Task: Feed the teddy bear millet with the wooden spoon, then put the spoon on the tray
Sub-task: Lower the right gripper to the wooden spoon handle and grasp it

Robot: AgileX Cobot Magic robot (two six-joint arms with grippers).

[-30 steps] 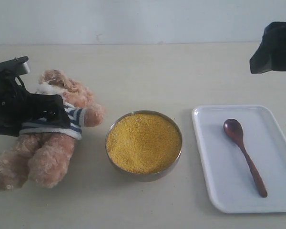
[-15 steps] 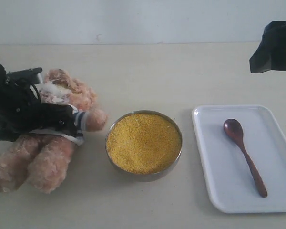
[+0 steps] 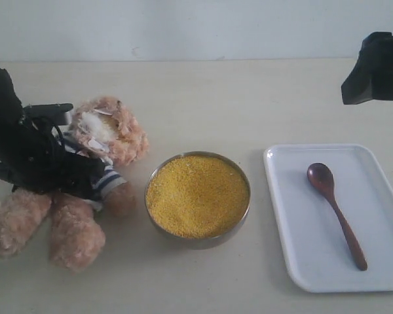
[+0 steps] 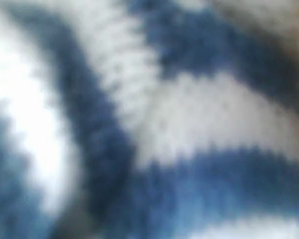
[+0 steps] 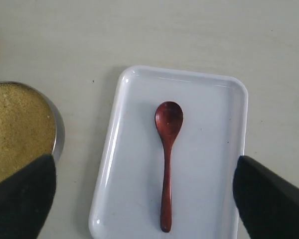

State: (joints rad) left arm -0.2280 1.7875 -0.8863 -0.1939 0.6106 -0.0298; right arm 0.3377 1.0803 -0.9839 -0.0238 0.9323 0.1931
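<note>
Left fingers (image 3: 75, 171) clamp the soft light-brown plush teddy bear (image 3: 110, 131); spread right fingers (image 5: 20, 204) should pinch the light, stiff reddish-brown wooden spoon (image 5: 165, 164) mid-handle.

There is one teddy bear (image 3: 108, 134), one round metal bowl (image 3: 198, 243) filled with a single mass of millet (image 3: 196, 194), and one white tray (image 3: 295, 216). One wooden spoon (image 3: 338, 219) lies on that tray.
</note>
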